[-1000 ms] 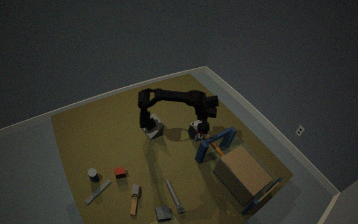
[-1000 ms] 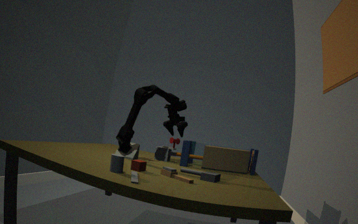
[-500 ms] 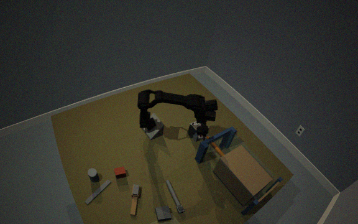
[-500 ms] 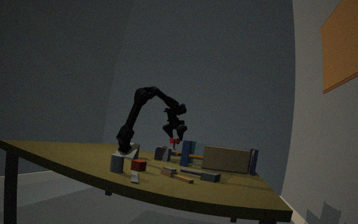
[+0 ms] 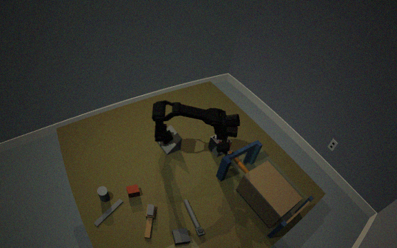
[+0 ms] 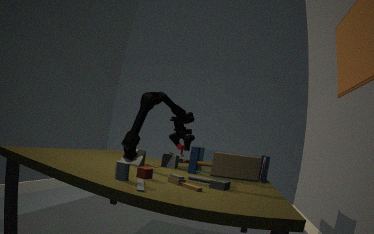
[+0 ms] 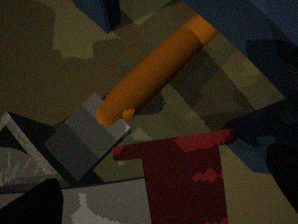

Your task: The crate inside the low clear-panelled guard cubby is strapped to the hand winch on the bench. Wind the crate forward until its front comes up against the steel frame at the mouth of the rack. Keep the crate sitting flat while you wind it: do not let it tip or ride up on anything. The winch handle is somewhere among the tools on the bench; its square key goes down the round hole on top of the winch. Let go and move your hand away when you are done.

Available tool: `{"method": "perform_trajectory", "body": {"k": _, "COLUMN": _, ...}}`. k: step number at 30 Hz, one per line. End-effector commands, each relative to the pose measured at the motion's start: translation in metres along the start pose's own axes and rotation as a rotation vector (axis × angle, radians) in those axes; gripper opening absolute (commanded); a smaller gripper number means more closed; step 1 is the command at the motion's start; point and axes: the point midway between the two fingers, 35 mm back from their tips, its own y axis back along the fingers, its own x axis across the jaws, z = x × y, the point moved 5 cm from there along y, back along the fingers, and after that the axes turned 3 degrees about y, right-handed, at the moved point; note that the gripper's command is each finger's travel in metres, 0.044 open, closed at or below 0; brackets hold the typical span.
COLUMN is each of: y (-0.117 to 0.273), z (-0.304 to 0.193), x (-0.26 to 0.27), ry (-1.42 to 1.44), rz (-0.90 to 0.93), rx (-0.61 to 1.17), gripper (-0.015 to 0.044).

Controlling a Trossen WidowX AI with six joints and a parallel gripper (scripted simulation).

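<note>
The winch stands in front of the blue steel frame. The handle's red grip stands above the winch, its grey arm below it. My gripper is open, pointing down, with its fingers on either side of the red grip. Contact cannot be seen. An orange strap runs from the winch through the frame to the tan crate. The crate sits flat, with a gap between its front and the frame.
A grey cylinder, a red block, a flat bar, a wooden-handled tool, a long grey tool and a dark block lie away from the winch. Blue posts stand behind the crate.
</note>
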Motion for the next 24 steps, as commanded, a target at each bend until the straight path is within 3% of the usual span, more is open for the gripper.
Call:
{"method": "perform_trajectory", "body": {"k": 1, "y": 0.0005, "z": 0.0004, "x": 0.0001, "ry": 0.0, "rz": 0.0, "rx": -0.001, "gripper": 0.0387}}
{"method": "perform_trajectory", "body": {"k": 14, "y": 0.0005, "z": 0.0004, "x": 0.0001, "ry": 0.0, "rz": 0.0, "rx": -0.001, "gripper": 0.0046}}
{"method": "perform_trajectory", "body": {"k": 18, "y": 0.0005, "z": 0.0004, "x": 0.0001, "ry": 0.0, "rz": 0.0, "rx": -0.001, "gripper": 0.0}}
{"method": "perform_trajectory", "body": {"k": 24, "y": -0.0022, "z": -0.0017, "x": -0.0006, "ry": 0.003, "rz": -0.005, "rx": 0.002, "gripper": 0.0}}
